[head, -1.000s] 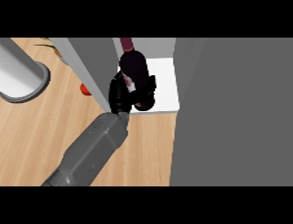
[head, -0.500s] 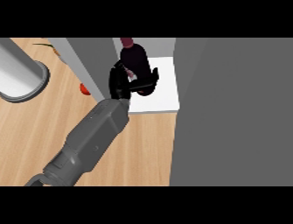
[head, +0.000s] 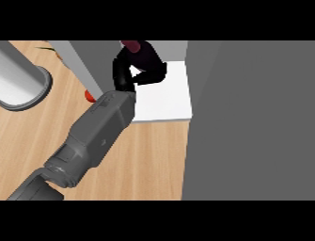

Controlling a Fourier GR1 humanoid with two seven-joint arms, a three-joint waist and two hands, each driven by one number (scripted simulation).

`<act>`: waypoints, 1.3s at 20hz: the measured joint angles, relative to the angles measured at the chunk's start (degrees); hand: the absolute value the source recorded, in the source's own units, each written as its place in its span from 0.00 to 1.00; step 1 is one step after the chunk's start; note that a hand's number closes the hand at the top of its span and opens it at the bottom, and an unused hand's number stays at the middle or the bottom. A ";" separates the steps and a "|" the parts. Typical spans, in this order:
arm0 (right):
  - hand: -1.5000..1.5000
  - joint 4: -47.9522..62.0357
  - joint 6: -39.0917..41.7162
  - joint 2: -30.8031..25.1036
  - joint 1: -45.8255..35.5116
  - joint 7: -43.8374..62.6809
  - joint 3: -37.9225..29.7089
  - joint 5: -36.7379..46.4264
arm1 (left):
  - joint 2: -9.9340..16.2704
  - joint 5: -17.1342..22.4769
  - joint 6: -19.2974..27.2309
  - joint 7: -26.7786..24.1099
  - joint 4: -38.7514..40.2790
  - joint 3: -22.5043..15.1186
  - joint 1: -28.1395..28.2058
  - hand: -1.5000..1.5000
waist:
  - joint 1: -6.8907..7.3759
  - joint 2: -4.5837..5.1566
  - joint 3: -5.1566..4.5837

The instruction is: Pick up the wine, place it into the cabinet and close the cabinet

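Observation:
The wine bottle (head: 136, 48) is dark with a maroon top and stands over the back of the cabinet's white shelf (head: 165, 101). My left hand (head: 133, 71) is curled round it and hides most of its body. The grey forearm reaches in from the lower left, across the shelf's front left corner. The open cabinet door (head: 257, 122) is a large grey panel filling the right side of the view. The right hand does not show.
A grey cabinet side wall (head: 85, 61) stands just left of the hand. A fat grey cylinder (head: 11, 75) stands on the wooden counter (head: 21, 141) at the far left. A small red object (head: 88, 95) lies next to the forearm.
The left hand has carried the bottle deeper into the cabinet, toward the back of the white shelf, and the forearm has followed it in.

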 measured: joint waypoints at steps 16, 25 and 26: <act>0.00 0.36 1.52 0.65 0.82 -1.45 1.10 -0.11 | 0.82 -4.89 2.90 0.63 10.47 0.02 -5.36 0.00 | -1.09 0.03 0.13; 0.00 0.15 2.09 0.70 2.09 -2.31 1.71 -0.10 | 0.79 -5.90 -0.93 -2.60 10.29 0.91 -5.36 0.00 | -1.03 0.16 0.11; 0.00 0.04 2.07 0.68 2.26 -2.22 1.76 -0.15 | 0.84 -6.11 -1.74 -3.28 10.09 0.90 -5.24 0.00 | -1.02 0.17 0.11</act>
